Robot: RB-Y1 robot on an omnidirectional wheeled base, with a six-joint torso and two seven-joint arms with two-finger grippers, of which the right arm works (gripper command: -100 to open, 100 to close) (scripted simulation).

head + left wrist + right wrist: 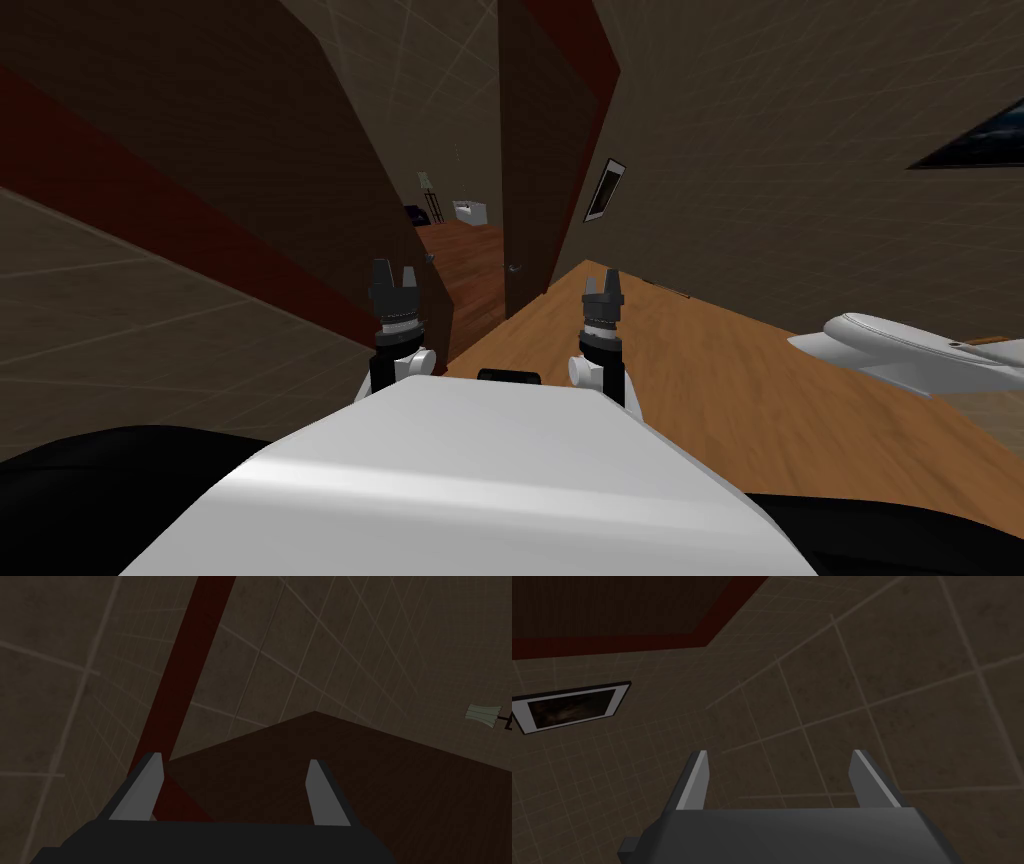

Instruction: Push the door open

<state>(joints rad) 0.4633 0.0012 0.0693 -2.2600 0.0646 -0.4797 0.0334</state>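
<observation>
Left end effector point(393, 283) is raised ahead of the chest, released, with its two fingers point(145, 786) spread wide and nothing between them. Its wrist view looks onto the door point(325, 786), a dark brown panel just beyond the fingertips. A dark red frame strip point(185, 676) runs beside the panel across the tiled wall. Whether the tips touch the panel I cannot tell.

From the head camera the door point(300, 150) spans the left side, edged by the same dark red strip, and a small grey handle point(430, 258) sits at its far edge. A second dark brown panel point(530, 150) with its own lever point(515, 267) stands just to the right of it. The opening between the two shows a farther room with a white piece of furniture point(470, 210).

Right end effector point(603, 288) is held level with the left one and well apart from it, likewise released and empty. Beneath it lies a wooden floor point(700, 360), and a white curved object point(900, 350) rests off to the right.
</observation>
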